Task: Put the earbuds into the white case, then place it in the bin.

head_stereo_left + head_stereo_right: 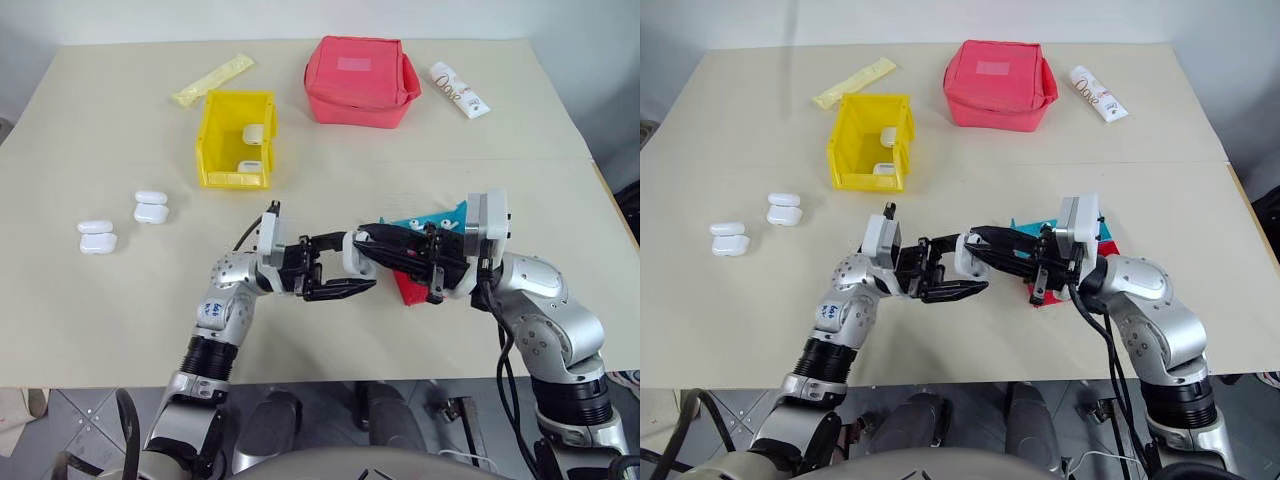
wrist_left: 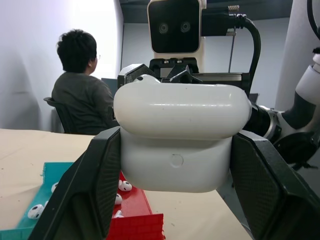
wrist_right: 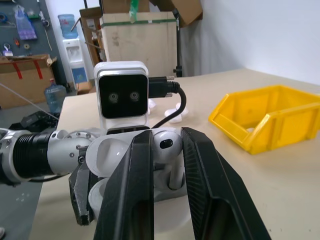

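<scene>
Left wrist view: left gripper (image 2: 177, 170) is clamped on the white case (image 2: 180, 145), one black finger on each side, lid up. Right wrist view: right gripper (image 3: 167, 165) pinches one earbud (image 3: 166, 143) between its fingers, held right at the open case in the left gripper. From the head camera both grippers meet tip to tip above the table (image 1: 120, 320) near its front edge. Just behind and under the right gripper lie the blue tray (image 1: 430, 218) and red tray (image 1: 410, 290); loose earbuds (image 2: 124, 186) sit in them. Beyond the left gripper stands the yellow bin (image 1: 236, 140), two cases inside. Well out to its left lie two more cases (image 1: 150, 207). Farthest back: red pouch (image 1: 360, 80), white tube (image 1: 460, 90), yellow packet (image 1: 213, 80). A person (image 2: 80, 90) sits in the left wrist view's background.
</scene>
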Robot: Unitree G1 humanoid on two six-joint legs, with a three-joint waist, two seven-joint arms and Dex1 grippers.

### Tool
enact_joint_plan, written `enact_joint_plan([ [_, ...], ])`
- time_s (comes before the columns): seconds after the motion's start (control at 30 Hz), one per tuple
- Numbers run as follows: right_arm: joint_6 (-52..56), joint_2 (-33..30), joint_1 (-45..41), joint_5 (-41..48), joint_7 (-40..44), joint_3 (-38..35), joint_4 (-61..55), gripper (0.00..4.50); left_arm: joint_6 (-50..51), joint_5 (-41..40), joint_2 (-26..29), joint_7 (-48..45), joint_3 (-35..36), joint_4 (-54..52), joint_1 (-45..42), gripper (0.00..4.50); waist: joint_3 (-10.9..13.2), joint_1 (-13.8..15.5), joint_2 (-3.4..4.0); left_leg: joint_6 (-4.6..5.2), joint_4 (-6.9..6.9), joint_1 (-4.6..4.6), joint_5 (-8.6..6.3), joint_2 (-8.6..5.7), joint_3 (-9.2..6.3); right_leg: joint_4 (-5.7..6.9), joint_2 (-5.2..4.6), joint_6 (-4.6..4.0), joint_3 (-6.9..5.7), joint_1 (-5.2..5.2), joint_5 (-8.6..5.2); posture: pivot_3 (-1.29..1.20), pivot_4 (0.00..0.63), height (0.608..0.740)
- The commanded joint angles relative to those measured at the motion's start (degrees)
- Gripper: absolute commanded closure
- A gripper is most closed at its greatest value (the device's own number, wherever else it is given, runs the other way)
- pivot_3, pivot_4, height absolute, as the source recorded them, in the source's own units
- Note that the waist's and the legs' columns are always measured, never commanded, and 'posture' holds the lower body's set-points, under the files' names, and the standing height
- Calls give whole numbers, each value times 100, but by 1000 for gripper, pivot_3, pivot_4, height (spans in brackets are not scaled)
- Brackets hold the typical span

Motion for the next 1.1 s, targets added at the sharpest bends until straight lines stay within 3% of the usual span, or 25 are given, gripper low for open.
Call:
enact_joint_plan([
  [0.03,244,-261,170,-114,46,78,20,4045,-359,-224,-97,9,312,-152,-321,1676,0,14,-1,0,0,0,0,0,0,0,0,0,0,0,0,0,150,740],
  [0.47,527,-678,-208,-95,6,37,-6,4045,-755,-52,-130,-94,358,324,-468,1676,0,13,-1,0,1,0,0,0,2,-7,-1,0,2,0,0,0,150,740],
  [0.83,694,-696,-613,-91,-116,-152,-113,403,-906,194,-22,-168,323,636,-513,1676,0,19,-1,0,1,-1,0,-1,1,-6,-2,0,2,0,0,0,150,740],
  [1.1,956,-1207,-92,98,-300,-1007,-365,403,-996,233,86,-25,488,910,-573,1676,0,37,-1,1,1,-4,0,-1,0,-5,-2,0,0,0,0,0,150,740],
])
